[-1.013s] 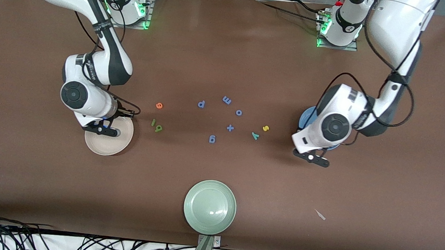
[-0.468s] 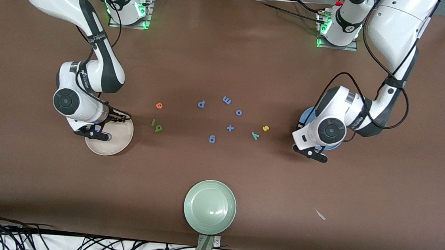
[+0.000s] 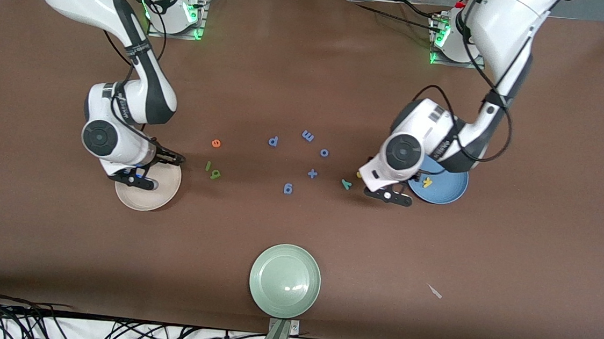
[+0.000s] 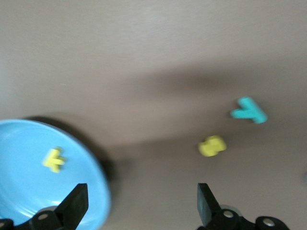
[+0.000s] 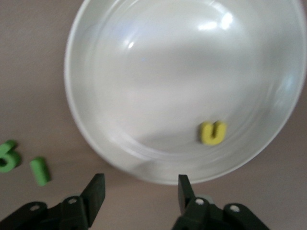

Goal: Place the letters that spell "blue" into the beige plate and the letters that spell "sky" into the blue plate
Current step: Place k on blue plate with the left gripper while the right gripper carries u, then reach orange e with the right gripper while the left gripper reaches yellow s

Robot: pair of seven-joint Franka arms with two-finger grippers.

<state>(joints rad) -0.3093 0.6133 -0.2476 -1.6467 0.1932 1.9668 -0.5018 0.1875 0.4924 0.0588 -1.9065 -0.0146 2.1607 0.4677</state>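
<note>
The beige plate (image 3: 155, 194) (image 5: 168, 86) holds the yellow u (image 5: 213, 132). My right gripper (image 3: 137, 179) (image 5: 140, 187) hangs open and empty over its rim. Green b (image 3: 216, 174) (image 5: 7, 155), green l (image 3: 208, 166) (image 5: 40, 171) and orange e (image 3: 216, 143) lie on the table beside that plate. The blue plate (image 3: 443, 191) (image 4: 24, 143) holds the yellow k (image 3: 427, 182) (image 4: 54, 159). My left gripper (image 3: 389, 196) (image 4: 141, 201) is open and empty over bare table between the blue plate and the yellow s (image 3: 359, 174) (image 4: 212, 146). The teal y (image 3: 346, 184) (image 4: 248, 111) lies by the s.
Blue letters p (image 3: 273, 141), m (image 3: 308, 135), o (image 3: 324, 152), a blue plus sign (image 3: 312, 173) and another blue letter (image 3: 288, 189) lie mid-table. A pale green plate (image 3: 285, 280) sits nearest the front camera. A small scrap (image 3: 434, 291) lies toward the left arm's end.
The left arm has swung off the blue plate toward the s and y, uncovering the yellow k lying in the plate. The right arm shifted slightly over the beige plate.
</note>
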